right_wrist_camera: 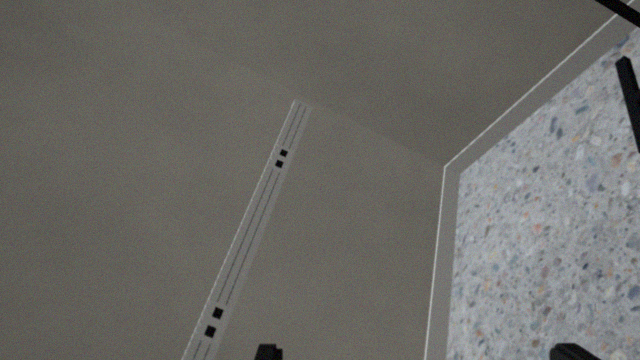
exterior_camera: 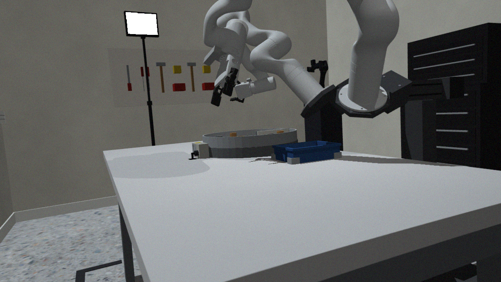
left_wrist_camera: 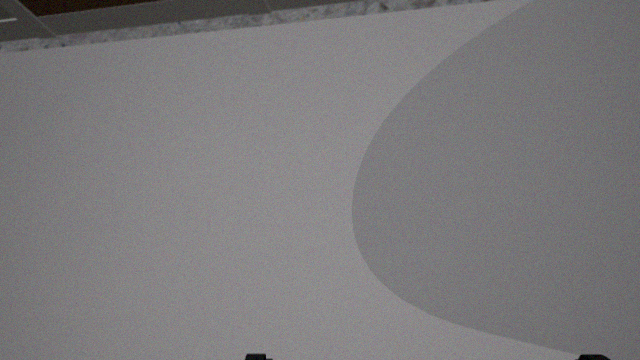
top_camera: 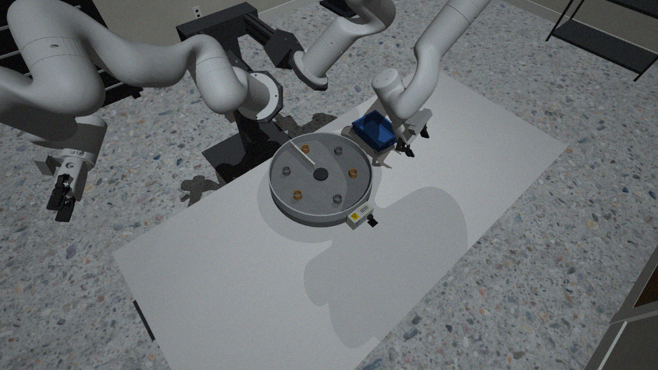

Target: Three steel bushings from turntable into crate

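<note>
Three grey steel bushings [top_camera: 338, 150] [top_camera: 286, 170] [top_camera: 337, 198] stand on the round turntable [top_camera: 317, 218] [exterior_camera: 241, 142], alternating with three orange ones [top_camera: 305, 148] [top_camera: 352, 172] [top_camera: 297, 194]. The blue crate [top_camera: 365, 137] [exterior_camera: 311, 154] sits level beside it; grey corner guides [exterior_camera: 293, 160] [exterior_camera: 337, 154] show at its base. No bushing shows inside. My left gripper [top_camera: 415, 141] [exterior_camera: 221, 96] [left_wrist_camera: 425, 357] is open and empty, above the table near the crate. My right gripper [top_camera: 60, 209] [right_wrist_camera: 420, 352] is open and empty, high up beyond the turntable and away from the table; it is partly hidden in the exterior view.
The turntable has a raised rim, a dark centre hub [top_camera: 320, 173] and a thin pale bar [top_camera: 302, 154] from hub to rim. A small box with a yellow label [top_camera: 360, 216] [exterior_camera: 200, 150] stands against its outer wall, with a black part [top_camera: 372, 220] beside it.
</note>
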### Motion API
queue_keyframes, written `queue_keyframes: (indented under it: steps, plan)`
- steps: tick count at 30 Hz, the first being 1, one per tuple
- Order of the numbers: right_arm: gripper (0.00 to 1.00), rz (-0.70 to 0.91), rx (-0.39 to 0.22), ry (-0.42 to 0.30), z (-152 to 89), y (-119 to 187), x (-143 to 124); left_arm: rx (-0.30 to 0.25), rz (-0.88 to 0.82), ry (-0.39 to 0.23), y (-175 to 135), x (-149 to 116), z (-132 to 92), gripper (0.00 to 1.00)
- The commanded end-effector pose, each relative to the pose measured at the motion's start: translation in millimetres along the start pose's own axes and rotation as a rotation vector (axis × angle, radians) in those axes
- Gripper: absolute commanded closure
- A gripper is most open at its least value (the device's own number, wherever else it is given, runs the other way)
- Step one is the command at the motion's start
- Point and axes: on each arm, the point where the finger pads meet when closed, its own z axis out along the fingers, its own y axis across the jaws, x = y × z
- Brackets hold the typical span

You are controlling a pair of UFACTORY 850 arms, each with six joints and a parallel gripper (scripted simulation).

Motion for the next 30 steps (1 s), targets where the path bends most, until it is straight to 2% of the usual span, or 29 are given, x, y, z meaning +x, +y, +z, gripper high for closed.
queue_keyframes:
  steps: [1, 2, 4, 5, 6, 12, 19, 21, 22, 24, 27, 30]
  plan:
    - [0.00, 0.036, 0.011, -0.060, 8.4, -11.9, -7.7, -0.103, 0.015, -0.080, 46.0, -42.7, -30.2, 0.00]
    - [0.00, 0.049, 0.013, -0.081, 11.0, -15.6, -10.6, -0.118, 0.018, -0.094, 54.5, -52.5, -36.9, 0.00]
    - [0.00, 0.049, 0.013, -0.081, 11.0, -15.6, -10.6, -0.118, 0.018, -0.094, 54.5, -52.5, -36.9, 0.00]
    - [0.00, 0.062, 0.015, -0.104, 13.6, -19.7, -13.9, -0.160, 0.027, -0.136, 77.7, -82.0, -56.6, 0.00]
    - [0.00, 0.076, 0.017, -0.130, 16.4, -24.1, -17.5, -0.170, 0.029, -0.145, 82.7, -89.1, -61.3, 0.00]
    - [0.00, 0.176, 0.004, -0.330, 32.1, -58.0, -46.9, -0.242, 0.046, -0.234, 119.9, -150.9, -101.8, 0.00]
    - [0.00, 0.267, -0.072, -0.579, 37.2, -96.4, -83.6, -0.308, 0.062, -0.345, 150.9, -231.3, -151.9, 0.00]
    - [0.00, 0.267, -0.072, -0.579, 37.2, -96.4, -83.6, -0.308, 0.062, -0.345, 150.9, -231.3, -151.9, 0.00]
    - [0.00, 0.280, -0.095, -0.626, 36.4, -103.3, -90.4, -0.326, 0.067, -0.385, 159.8, -265.3, -172.2, 0.00]
    - [0.00, 0.301, -0.147, -0.716, 33.1, -115.8, -102.9, -0.337, 0.069, -0.414, 162.1, -282.0, -181.4, 0.00]
    - [0.00, 0.313, -0.204, -0.794, 28.3, -126.6, -113.4, -0.346, 0.070, -0.441, 168.9, -317.5, -202.2, 0.00]
    - [0.00, 0.320, -0.277, -0.876, 21.1, -137.4, -123.5, -0.346, 0.070, -0.441, 170.7, -324.5, -206.5, 0.00]
